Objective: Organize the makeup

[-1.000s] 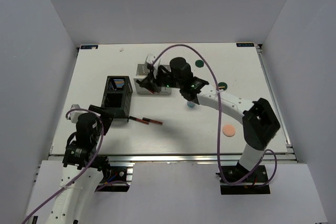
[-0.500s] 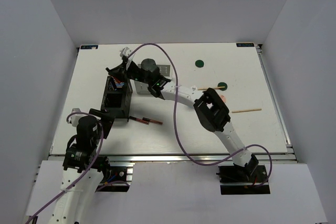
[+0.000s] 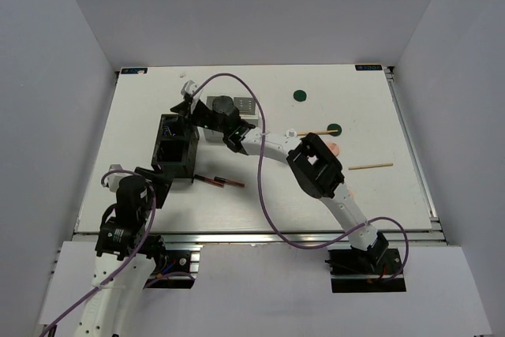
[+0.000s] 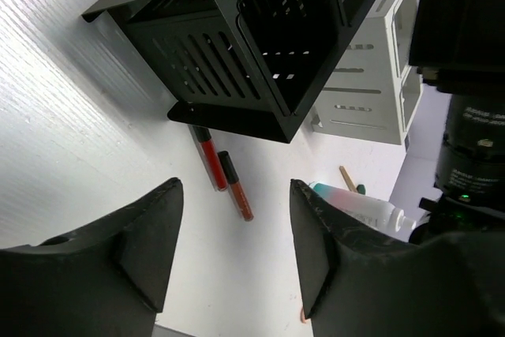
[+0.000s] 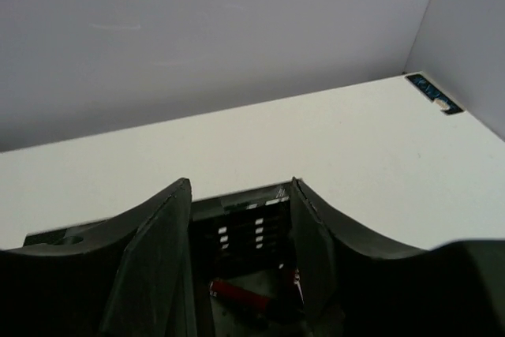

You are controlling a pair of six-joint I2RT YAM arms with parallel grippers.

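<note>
Left pincer (image 4: 234, 189): fingers apart, nothing between them; low over the desk (image 3: 142, 108), facing the black holder.
Black holder (image 3: 170, 159): one, upright on the left half of the desk.
Right pincer (image 5: 241, 187): fingers apart and empty, hanging above the holder's far end.
Red tube (image 5: 237, 293): at least one lies inside the holder, seen between the right fingers.
Red-and-black tubes (image 4: 211, 159) (image 4: 237, 195): two, on the desk just beside the holder's near corner, almost parallel.
White two-compartment box (image 4: 363, 76): one, right of the holder.
White bottle (image 4: 355, 201): one, upright under the right arm.
Green discs (image 3: 299, 95) (image 3: 334, 128): two, well apart.
Wooden sticks (image 3: 312, 132) (image 3: 371, 166): two, on the right half.
Pink pads (image 3: 337, 147): two showing, partly hidden by the arm.
</note>
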